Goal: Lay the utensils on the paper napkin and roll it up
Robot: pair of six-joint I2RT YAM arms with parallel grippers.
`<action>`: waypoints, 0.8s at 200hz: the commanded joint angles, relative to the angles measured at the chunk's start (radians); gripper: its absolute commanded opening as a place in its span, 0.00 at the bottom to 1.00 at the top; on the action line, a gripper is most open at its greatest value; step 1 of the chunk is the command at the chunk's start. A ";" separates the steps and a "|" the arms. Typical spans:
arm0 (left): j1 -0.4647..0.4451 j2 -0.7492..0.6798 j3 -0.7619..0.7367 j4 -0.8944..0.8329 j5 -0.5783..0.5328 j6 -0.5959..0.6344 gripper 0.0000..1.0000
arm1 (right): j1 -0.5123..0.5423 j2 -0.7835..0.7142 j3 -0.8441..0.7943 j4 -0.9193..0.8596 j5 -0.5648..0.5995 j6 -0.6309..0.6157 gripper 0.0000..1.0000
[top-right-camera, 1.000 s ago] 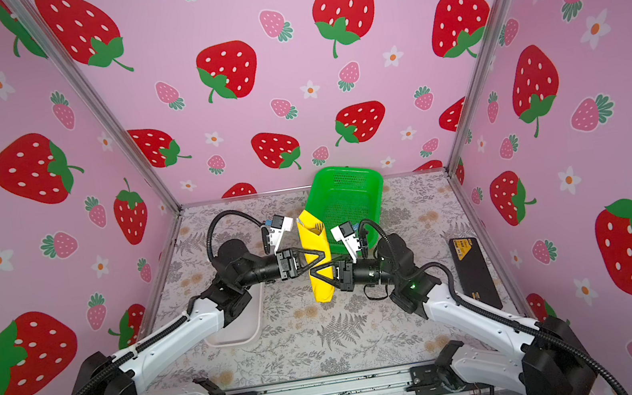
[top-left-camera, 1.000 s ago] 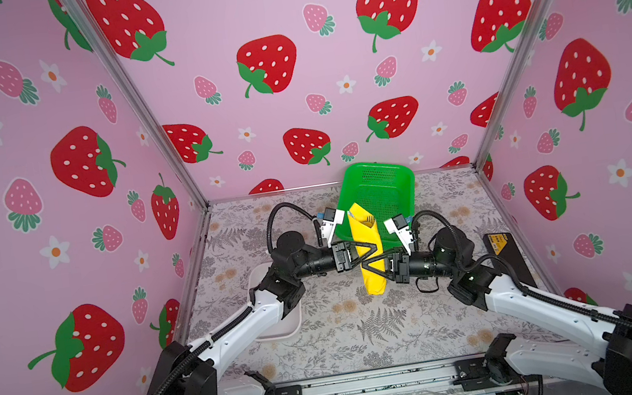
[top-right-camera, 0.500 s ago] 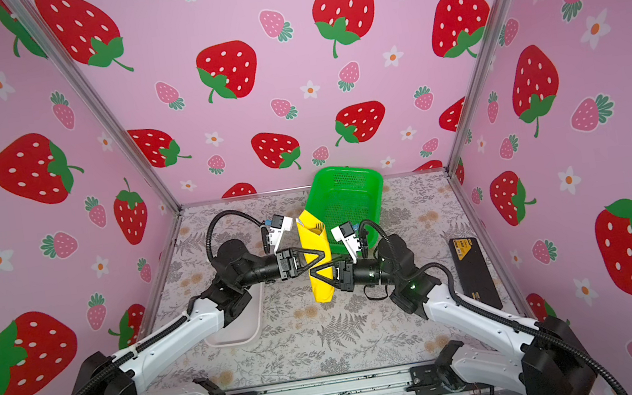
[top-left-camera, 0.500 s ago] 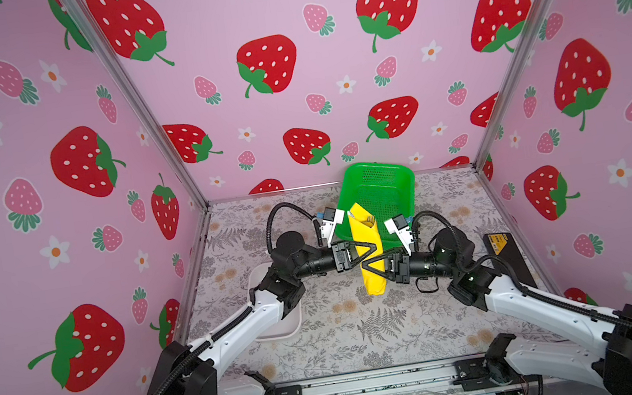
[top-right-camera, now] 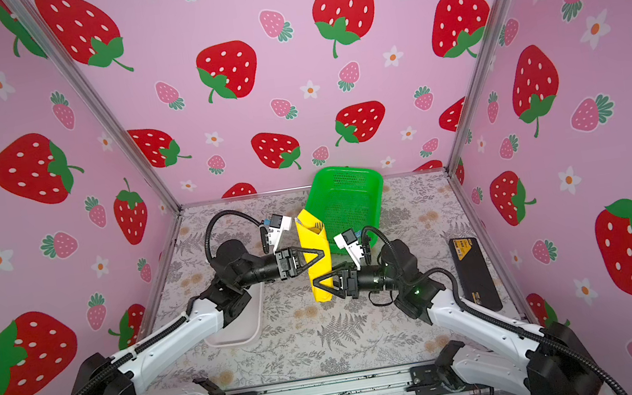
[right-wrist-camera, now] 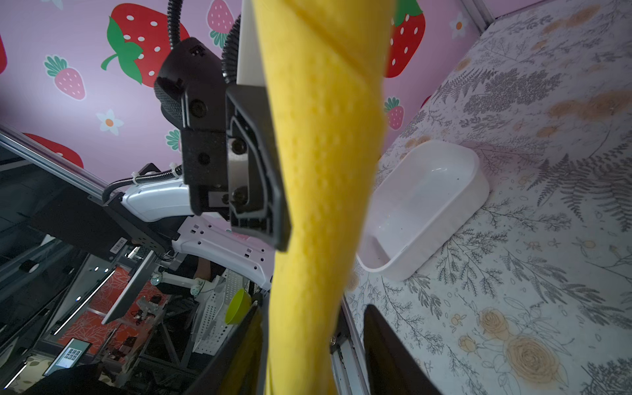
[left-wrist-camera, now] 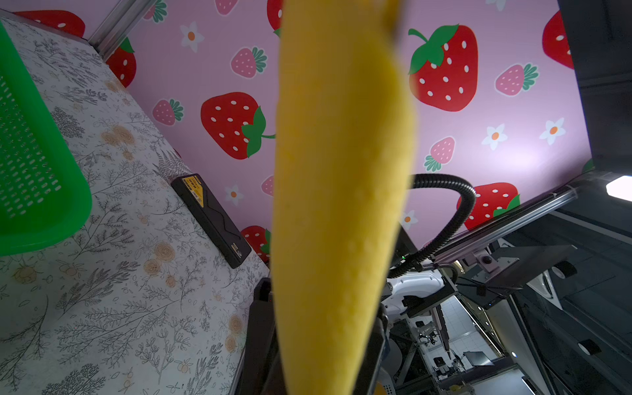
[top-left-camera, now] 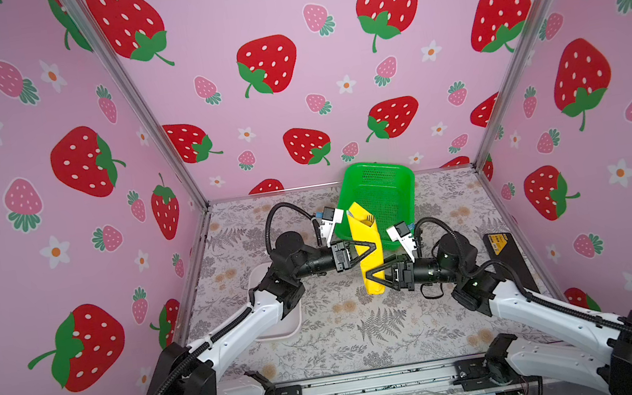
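Plainly, my left fingers (top-left-camera: 372,246) pinched the rolled paper napkin (top-left-camera: 361,228) mid-length, utensils (top-left-camera: 370,217) peeking from its far end. My right fingers (top-left-camera: 371,276) stood spread around its near end.

Rolled paper napkin (top-left-camera: 361,230) hides my utensils (top-left-camera: 370,216). Only the fork tines peek from its far end in both top views, too small to count. The spoon, knife and all the handles cannot be seen. In both wrist views the roll is a blurred yellow column, cut off at opposite picture edges. My left arm (top-left-camera: 240,326) covers part of the white tray (top-left-camera: 290,326). The left wrist view crops the green basket (left-wrist-camera: 41,171).
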 commanded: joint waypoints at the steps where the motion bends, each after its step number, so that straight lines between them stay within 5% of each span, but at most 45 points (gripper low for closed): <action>1: -0.001 -0.027 0.026 0.054 0.007 -0.003 0.12 | -0.001 -0.041 -0.013 -0.013 -0.039 -0.031 0.51; 42: 0.001 -0.031 0.024 0.057 0.002 -0.007 0.12 | -0.002 -0.056 -0.021 -0.061 -0.084 -0.081 0.51; 126: 0.007 -0.034 0.025 0.062 0.002 -0.012 0.11 | -0.002 -0.046 -0.054 -0.092 -0.094 -0.120 0.27; 160: 0.012 -0.039 0.021 0.064 0.000 -0.013 0.11 | -0.001 -0.065 -0.060 -0.136 -0.077 -0.143 0.33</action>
